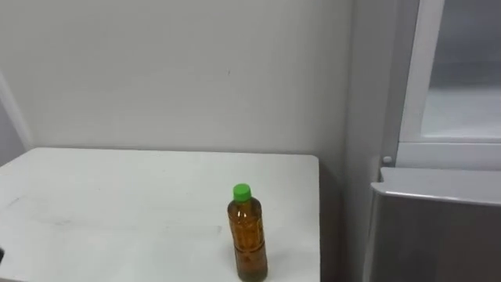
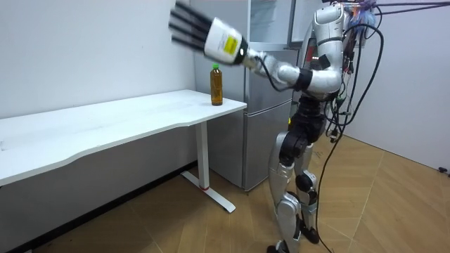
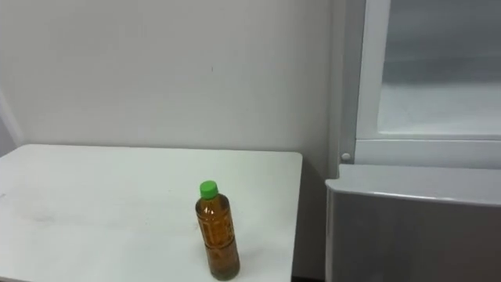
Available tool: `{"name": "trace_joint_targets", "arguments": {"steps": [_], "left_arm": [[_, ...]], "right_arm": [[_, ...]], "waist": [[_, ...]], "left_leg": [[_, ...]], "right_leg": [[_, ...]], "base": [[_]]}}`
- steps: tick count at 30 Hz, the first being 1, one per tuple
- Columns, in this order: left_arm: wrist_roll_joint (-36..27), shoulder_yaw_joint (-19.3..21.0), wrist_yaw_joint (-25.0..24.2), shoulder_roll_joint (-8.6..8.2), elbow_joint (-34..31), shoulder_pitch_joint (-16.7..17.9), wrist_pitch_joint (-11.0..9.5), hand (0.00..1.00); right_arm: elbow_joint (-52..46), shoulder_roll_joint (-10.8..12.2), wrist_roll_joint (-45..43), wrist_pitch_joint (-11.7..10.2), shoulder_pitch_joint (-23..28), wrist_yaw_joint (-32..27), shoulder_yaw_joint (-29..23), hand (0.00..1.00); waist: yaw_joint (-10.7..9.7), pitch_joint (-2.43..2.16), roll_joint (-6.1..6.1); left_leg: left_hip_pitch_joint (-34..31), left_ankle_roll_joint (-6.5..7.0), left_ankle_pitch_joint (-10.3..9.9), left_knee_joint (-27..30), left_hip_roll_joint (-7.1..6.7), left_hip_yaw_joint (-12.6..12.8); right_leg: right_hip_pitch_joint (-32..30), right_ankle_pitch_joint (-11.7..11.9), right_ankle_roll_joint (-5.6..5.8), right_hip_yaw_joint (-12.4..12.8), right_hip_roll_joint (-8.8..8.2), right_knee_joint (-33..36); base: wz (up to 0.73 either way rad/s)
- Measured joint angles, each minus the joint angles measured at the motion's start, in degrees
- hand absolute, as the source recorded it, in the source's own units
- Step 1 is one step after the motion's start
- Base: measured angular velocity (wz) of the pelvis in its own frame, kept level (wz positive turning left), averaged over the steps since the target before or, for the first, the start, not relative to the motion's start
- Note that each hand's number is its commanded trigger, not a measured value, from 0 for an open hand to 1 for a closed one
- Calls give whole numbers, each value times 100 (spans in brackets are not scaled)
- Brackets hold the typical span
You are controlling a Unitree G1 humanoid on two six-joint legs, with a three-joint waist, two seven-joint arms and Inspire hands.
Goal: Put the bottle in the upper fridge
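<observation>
white table (image 1: pixel 117 188) against wall, fridge (image 1: pixel 438 227) just right. bottle (image 1: pixel 247 233) upright near table's right edge, untouched. our left hand (image 2: pixel 207 36) raised, fingers straight, holding nothing. risk, we judge: sideways brush topples bottle off edge.

no readable text anywhere, marking on the back of the left hand (image 2: pixel 205 35) (too small to read)

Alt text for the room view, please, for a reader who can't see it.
The robot stands by the end of a long white table, next to a grey fridge, its left hand stretched out high toward the room view's left, fingers straight. A brown bottle with a green cap stands upright on the table's end nearest the fridge.
</observation>
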Motion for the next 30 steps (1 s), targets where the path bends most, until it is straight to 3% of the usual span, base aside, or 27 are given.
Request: {"name": "trace_joint_targets", "arguments": {"steps": [2,4,6,10,15,17,20,22,25,30], "left_arm": [[-39,-125,44,-3,715,192,-55,0],[-105,-396,62,-1,1845,420,-78,0],[-102,-723,53,-1,2677,469,-75,0],[37,-1489,-106,15,4877,377,-68,0],[319,-1855,-263,93,6510,365,-58,0],[493,-1971,-256,168,6841,362,-51,0],[944,-2058,-245,157,7228,329,-1,0],[1235,-2089,-249,151,7473,208,147,0],[1541,-2258,-272,141,7565,39,325,0],[2294,-2589,-309,88,7462,-354,437,0]], "right_arm": [[-6,-1,-5,-5,82,26,-166,0],[-6,0,66,-4,146,60,-206,0],[-8,23,70,15,168,88,-207,0],[-9,18,-82,19,110,204,-203,0],[16,3,-140,22,149,233,-172,0],[15,-5,-174,-1,161,229,-138,0],[27,-47,-205,-28,101,223,-135,0],[34,-46,-214,-75,97,222,-136,0],[24,-43,-212,-76,90,137,-107,0],[-5,-17,-561,-113,-130,-230,-14,0]], "waist": [[-37,-4,-22],[-55,0,-95],[-94,18,-154],[-204,11,-270],[-313,3,-298],[-343,24,-321],[-445,33,-243],[-551,27,-226],[-621,26,-227],[-782,15,-277]], "left_leg": [[67,0,0,-28,-8,15],[85,0,-1,-21,-8,16],[75,-1,-2,-12,-5,19],[54,9,-40,-12,12,19],[87,15,-69,-20,19,70],[92,17,-71,-23,24,95],[139,23,-91,-43,31,172],[188,24,-91,-80,31,229],[205,27,-92,-72,34,316],[163,30,-90,-63,31,401]], "right_leg": [[22,-14,8,12,-5,11],[44,-28,5,14,-8,17],[48,-31,2,0,-5,15],[14,-68,0,18,-32,45],[-1,-69,2,72,3,122],[-6,-69,2,99,3,115],[-11,-74,9,181,3,113],[2,-75,11,228,2,118],[-16,-74,13,328,6,140],[-124,-73,16,381,-15,212]], "base": [[0],[-2],[7],[0],[-4],[-6],[-12],[-12],[-14],[-8]]}}
